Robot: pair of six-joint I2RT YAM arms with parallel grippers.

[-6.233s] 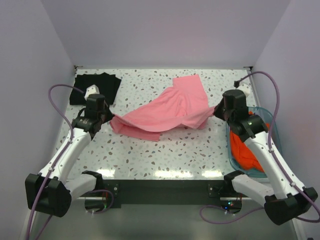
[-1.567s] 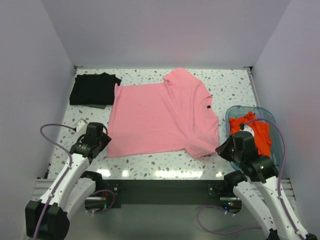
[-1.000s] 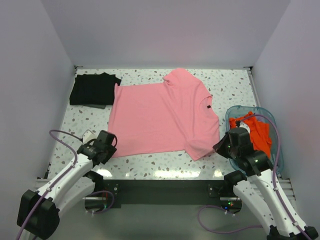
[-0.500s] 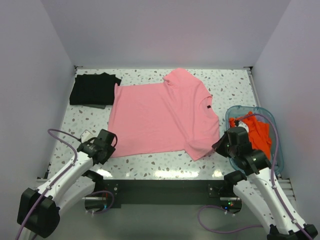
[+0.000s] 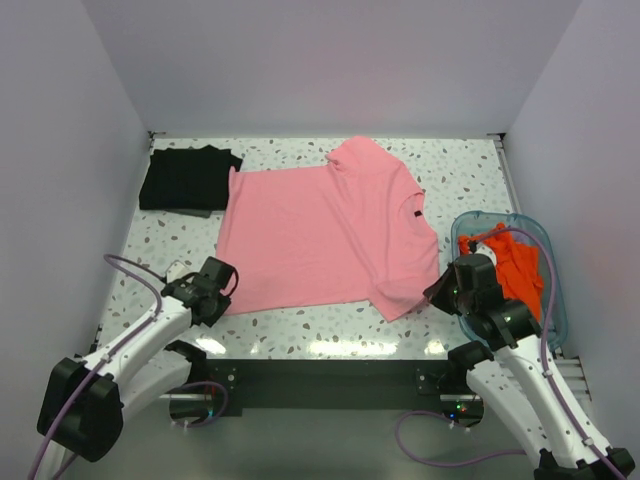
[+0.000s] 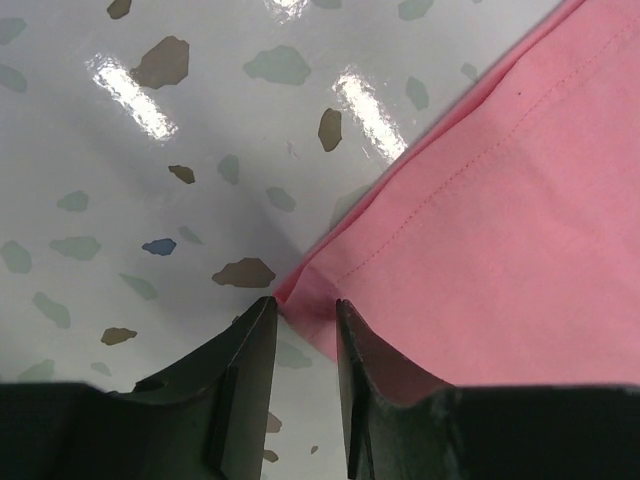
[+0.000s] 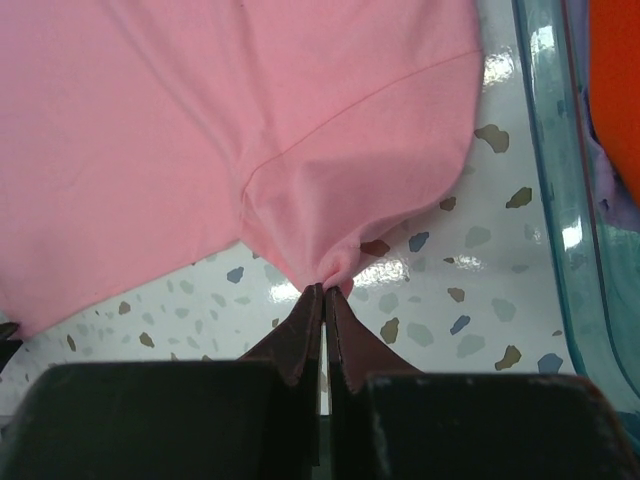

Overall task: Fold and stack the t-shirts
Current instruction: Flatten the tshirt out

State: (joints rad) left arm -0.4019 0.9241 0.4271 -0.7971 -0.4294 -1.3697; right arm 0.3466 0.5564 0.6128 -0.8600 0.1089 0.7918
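Observation:
The pink t-shirt (image 5: 320, 230) lies spread flat in the middle of the table, collar to the right. My left gripper (image 5: 222, 292) is at its near left corner. In the left wrist view the gripper (image 6: 302, 305) is open, with its two fingers either side of the corner of the pink hem (image 6: 500, 230). My right gripper (image 5: 437, 293) is shut on the near right sleeve, and the cloth (image 7: 250, 110) bunches at the closed tips (image 7: 324, 290). A folded black t-shirt (image 5: 185, 178) lies at the far left. Orange-red shirts (image 5: 515, 270) lie in the tub.
The teal see-through tub (image 5: 553, 300) stands at the right edge, just right of my right gripper. Its wall (image 7: 555, 150) also shows in the right wrist view, with orange cloth (image 7: 615, 60) inside. Grey walls enclose the speckled table (image 5: 330, 320).
Six seconds ago the pink shirt hung bunched between both grippers at mid-table; it now lies flat. Since 1.6 s ago my left gripper has shifted right to the shirt's corner. The last half second shows almost no movement.

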